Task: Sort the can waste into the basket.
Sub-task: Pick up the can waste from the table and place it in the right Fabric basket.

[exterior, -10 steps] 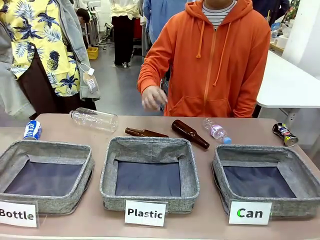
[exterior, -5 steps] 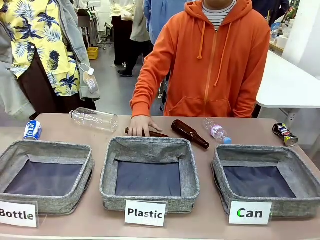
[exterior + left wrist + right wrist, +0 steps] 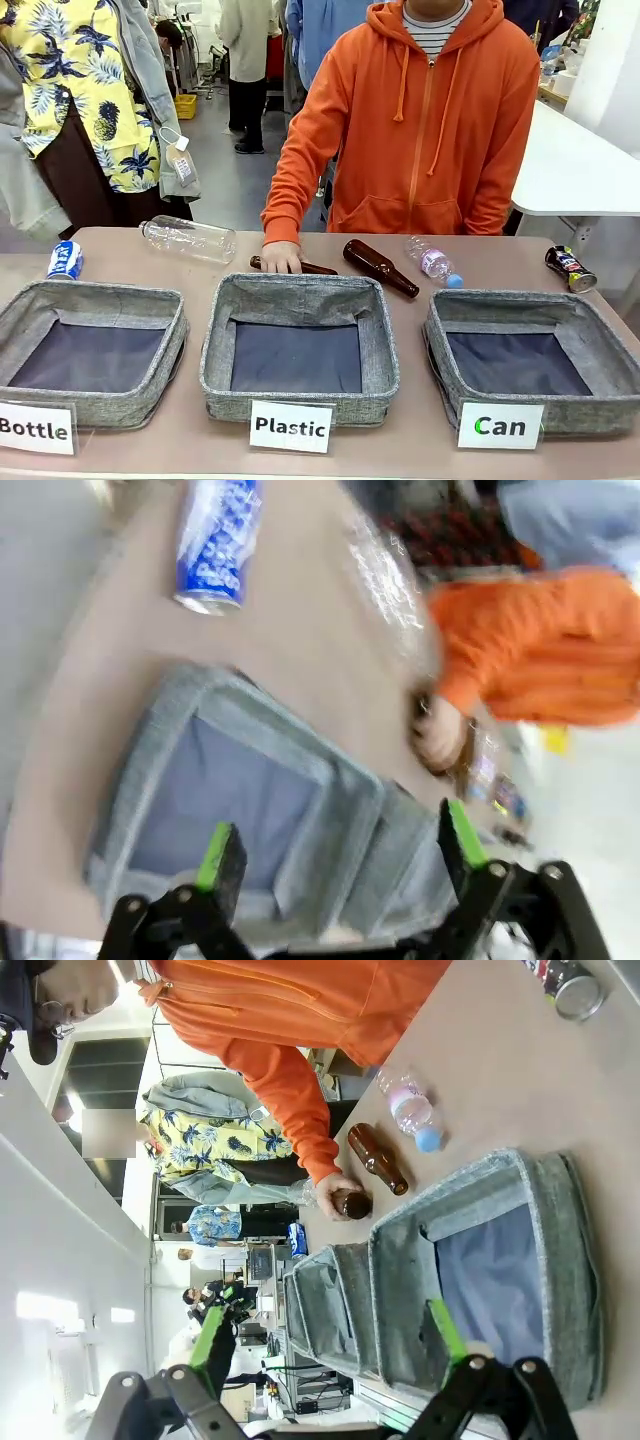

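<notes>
Blue can point(image 3: 64, 260) far left; dark can point(image 3: 570, 268) near basket point(image 3: 510, 303)

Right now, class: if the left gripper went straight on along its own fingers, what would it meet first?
Most likely the grey basket signed "Bottle": the open left gripper points at its fabric side, well short of the blue-and-white can beyond it. The picture is blurred, so depth is uncertain.

Pale grey floor point(image 3: 225, 170), white table point(image 3: 580, 170) at right, yellow crate point(image 3: 185, 105) behind.
</notes>
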Controlling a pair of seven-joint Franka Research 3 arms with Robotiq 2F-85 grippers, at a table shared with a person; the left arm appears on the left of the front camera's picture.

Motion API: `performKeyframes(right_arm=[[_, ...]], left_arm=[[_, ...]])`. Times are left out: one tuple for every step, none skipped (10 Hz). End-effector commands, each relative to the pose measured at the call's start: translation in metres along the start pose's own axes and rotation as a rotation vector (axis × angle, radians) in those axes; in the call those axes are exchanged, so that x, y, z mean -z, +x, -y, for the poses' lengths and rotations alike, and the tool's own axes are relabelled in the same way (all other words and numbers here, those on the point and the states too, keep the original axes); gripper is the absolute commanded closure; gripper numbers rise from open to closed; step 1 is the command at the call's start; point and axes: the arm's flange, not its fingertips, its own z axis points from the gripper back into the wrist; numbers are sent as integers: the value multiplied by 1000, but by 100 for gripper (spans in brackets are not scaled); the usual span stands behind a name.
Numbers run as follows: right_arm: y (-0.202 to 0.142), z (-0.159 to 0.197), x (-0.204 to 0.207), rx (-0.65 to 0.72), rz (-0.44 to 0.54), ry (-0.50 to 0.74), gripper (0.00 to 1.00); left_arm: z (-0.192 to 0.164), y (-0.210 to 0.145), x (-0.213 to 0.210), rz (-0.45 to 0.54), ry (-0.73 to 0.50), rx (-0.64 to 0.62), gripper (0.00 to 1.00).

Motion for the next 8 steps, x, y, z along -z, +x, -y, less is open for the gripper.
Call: performKeyframes(right_arm=[[3, -1, 0, -20, 7, 21, 0], [3, -1, 0, -20, 7, 21, 0], [3, -1, 0, -20, 7, 21, 0], [3, -1, 0, -20, 7, 21, 0], [3, -1, 0, -20, 7, 21, 0], [3, -1, 0, -20, 7, 21, 0], [3, -1, 0, -20, 7, 21, 0], [3, -1, 0, -20, 7, 21, 0]], left_arm=[[31, 2, 8, 103, 355, -35, 0], [42, 14, 12, 157, 469, -9, 0], [51, 17, 21, 216, 568, -10, 0], [62, 22, 35, 272, 635, -2, 0], [70, 25, 45, 263, 620, 21, 0], [74, 26, 49, 260, 605, 23, 0], [79, 29, 52, 297, 520, 23, 0], [86, 28, 50, 264, 378, 27, 0]])
